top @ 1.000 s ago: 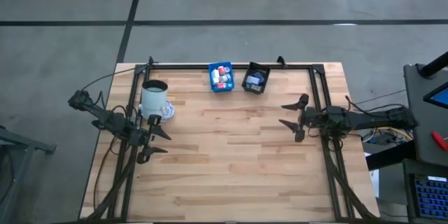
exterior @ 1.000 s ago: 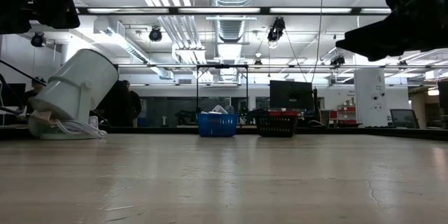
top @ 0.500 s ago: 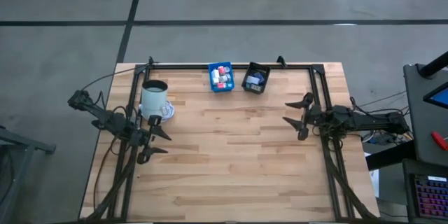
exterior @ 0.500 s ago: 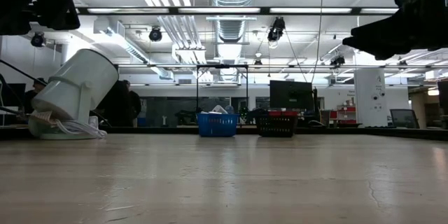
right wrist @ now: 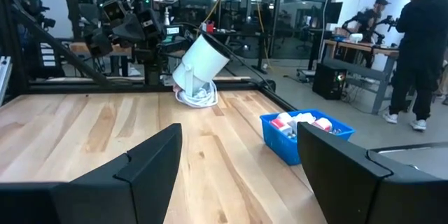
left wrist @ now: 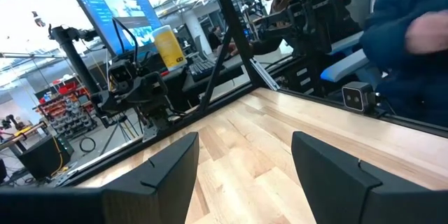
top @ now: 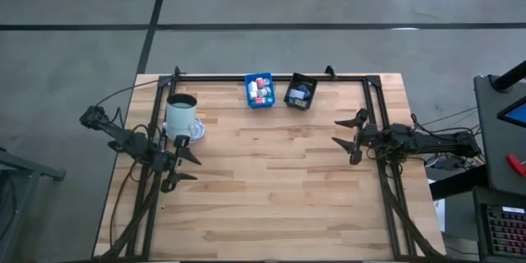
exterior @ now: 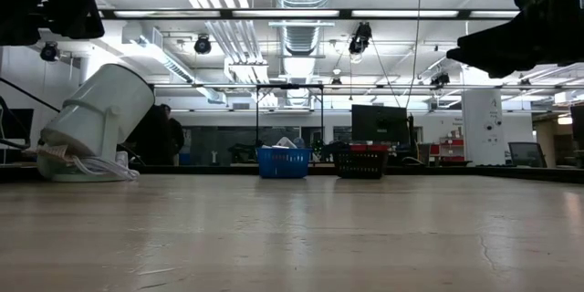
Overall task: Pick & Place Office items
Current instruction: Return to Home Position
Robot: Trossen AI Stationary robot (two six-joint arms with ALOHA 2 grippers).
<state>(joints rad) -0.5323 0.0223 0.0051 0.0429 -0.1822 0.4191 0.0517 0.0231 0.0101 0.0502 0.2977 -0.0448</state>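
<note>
Office items (right wrist: 302, 120) are no longer to be found on the open desk (top: 271, 197); its near and middle planks are bare, so the sorting is judged complete and the step in hand is taken to be the return of the arms to rest. No grasp is called for next. Only a folding back of each arm is required, kept clear of the lamp and the bins.

The left end effector (top: 196, 169) is held above the desk's left side, the right end effector (top: 334, 131) above its right side. On both, the fingers are spread wide, and nothing is held or touched.

A tilted white lamp (top: 182, 113) is seen just beyond the left end effector. At the far edge the blue bin (right wrist: 278, 137) and the black bin (exterior: 362, 164) are set side by side, and the items are gathered inside them.
</note>
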